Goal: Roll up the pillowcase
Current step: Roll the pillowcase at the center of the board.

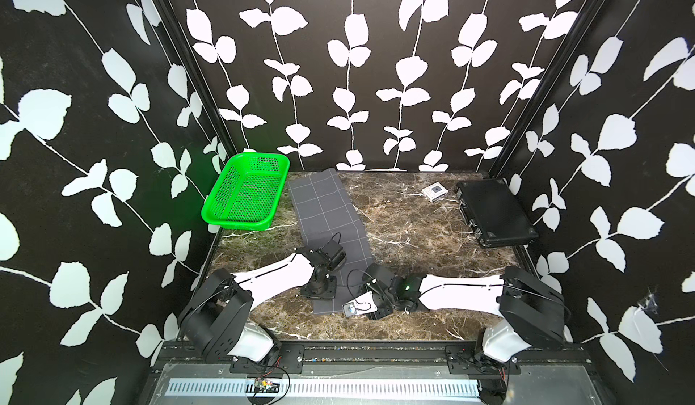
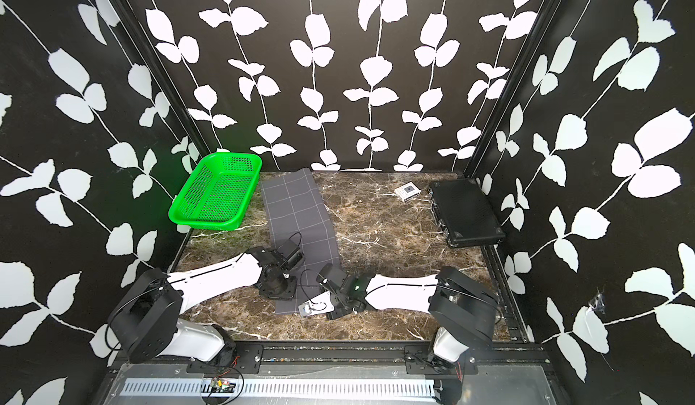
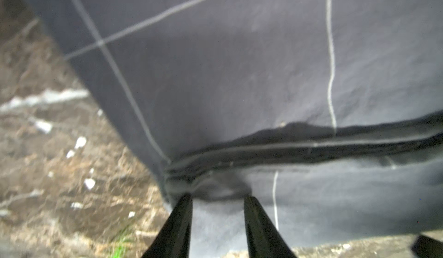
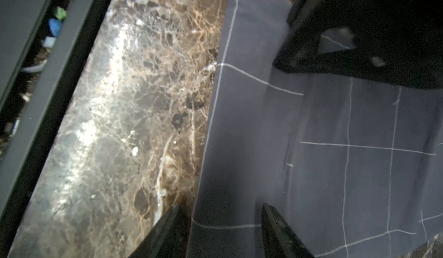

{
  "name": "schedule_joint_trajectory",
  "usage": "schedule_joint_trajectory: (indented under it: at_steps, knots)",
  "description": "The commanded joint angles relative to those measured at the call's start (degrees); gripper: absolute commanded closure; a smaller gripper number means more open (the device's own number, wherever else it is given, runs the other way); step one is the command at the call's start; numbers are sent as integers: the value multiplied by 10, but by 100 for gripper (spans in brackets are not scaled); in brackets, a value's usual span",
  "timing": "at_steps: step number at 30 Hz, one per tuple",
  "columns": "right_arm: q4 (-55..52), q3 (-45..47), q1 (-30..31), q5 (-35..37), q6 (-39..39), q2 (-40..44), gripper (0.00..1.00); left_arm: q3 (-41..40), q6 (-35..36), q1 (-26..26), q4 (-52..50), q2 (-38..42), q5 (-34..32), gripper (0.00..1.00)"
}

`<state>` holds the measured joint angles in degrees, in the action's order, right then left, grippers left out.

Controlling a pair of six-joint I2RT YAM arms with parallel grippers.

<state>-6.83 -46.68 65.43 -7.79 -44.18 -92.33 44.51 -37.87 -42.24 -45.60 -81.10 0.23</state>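
- The pillowcase (image 1: 327,211) lies as one long narrow strip on the table (image 1: 413,226). Its long axis runs from just in front of me to the back wall, and its far end passes beside the basket (image 1: 244,192).
- Both my hands are at the near end, so almost all the cloth stretches away ahead of them. I judge a roll has to travel that way.
- My left gripper (image 3: 218,198) has its fingers spread, with the tips down on the cloth at a low fold (image 3: 311,146) across the strip. I cannot tell whether any cloth is caught between them.
- My right gripper (image 4: 221,206) is also spread and straddles the strip's side edge, one finger over bare table and one over cloth.
- The left is nearer the fold.
- Count: one pillowcase, two grippers, one basket, one black case (image 1: 492,211), one small white box (image 1: 434,191).
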Motion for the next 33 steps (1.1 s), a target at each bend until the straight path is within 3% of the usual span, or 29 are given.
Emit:
schedule_joint_trajectory:
  at_steps: [1,4,8,12,18,22,33]
  knots:
    - [9,-6,13,-10,22,-17,44,-5,-17,1,-50,25,0,59]
    - [2,-11,27,-12,26,-25,43,-15,-25,1,-54,38,3,59]
    - [3,-25,30,39,40,-51,44,-22,-27,1,-55,61,-6,56]
    - [-25,-50,29,43,36,-70,50,-3,-18,1,-71,82,-24,50]
    - [-81,-70,29,5,15,-57,87,23,16,1,-85,101,-33,40]
    - [-141,-85,30,-28,24,-39,99,43,36,1,-99,101,-42,36]
    - [-289,-124,29,-149,35,-12,100,39,77,3,-12,51,-12,33]
